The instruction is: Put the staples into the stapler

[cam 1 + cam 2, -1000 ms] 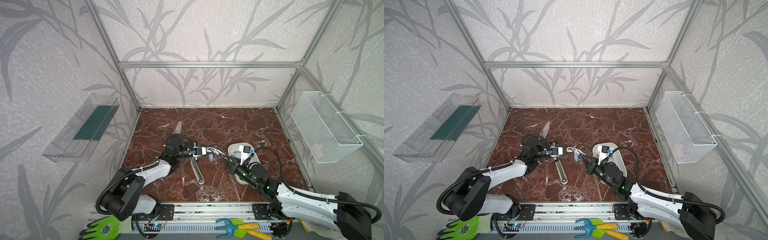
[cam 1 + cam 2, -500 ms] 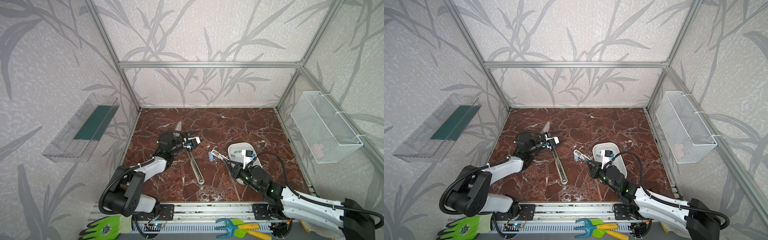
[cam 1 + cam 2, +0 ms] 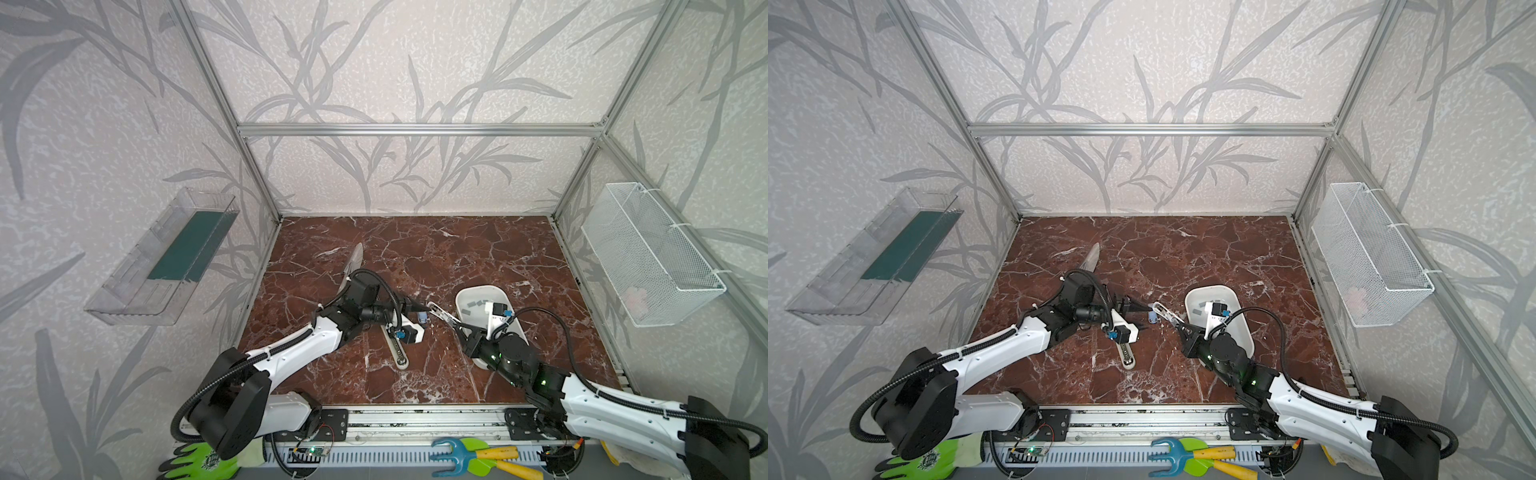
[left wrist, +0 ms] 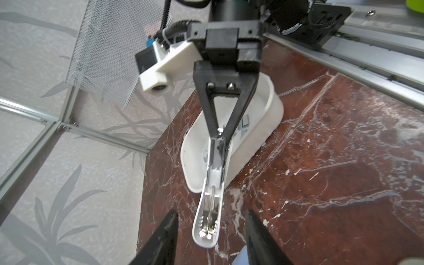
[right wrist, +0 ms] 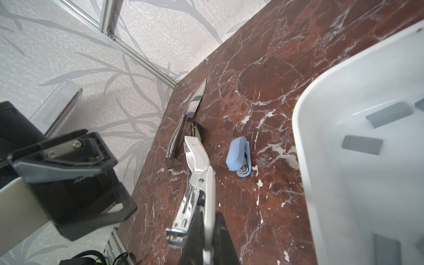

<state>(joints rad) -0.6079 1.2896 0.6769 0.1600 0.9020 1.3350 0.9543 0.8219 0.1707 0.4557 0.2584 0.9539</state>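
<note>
My right gripper (image 5: pixel 207 215) is shut on a white and chrome stapler (image 5: pixel 199 169), held above the table in both top views (image 3: pixel 442 312) (image 3: pixel 1165 312). Its chrome channel is swung away from the white cover. My left gripper (image 4: pixel 211 213) is open and faces the stapler's free end (image 4: pixel 210 206), which lies level with the fingertips and untouched; the top views show it too (image 3: pixel 419 307). Grey staples (image 5: pixel 387 117) (image 3: pixel 478 305) lie loose in a white tray (image 5: pixel 305 160) (image 3: pixel 482 286) beside the right arm.
A small blue stapler (image 3: pixel 422 318) (image 5: pixel 238 153) rests on the marble below the two grippers. A knife (image 3: pixel 353 266) lies behind the left arm, and a long metal utensil (image 3: pixel 395 349) partly under it. A wire basket (image 3: pixel 648 257) hangs on the right wall.
My left gripper let go at the stapler's end, drew back to the left with its jaws opening, then came forward again to the stapler's tip. The right gripper stayed shut on the stapler.
</note>
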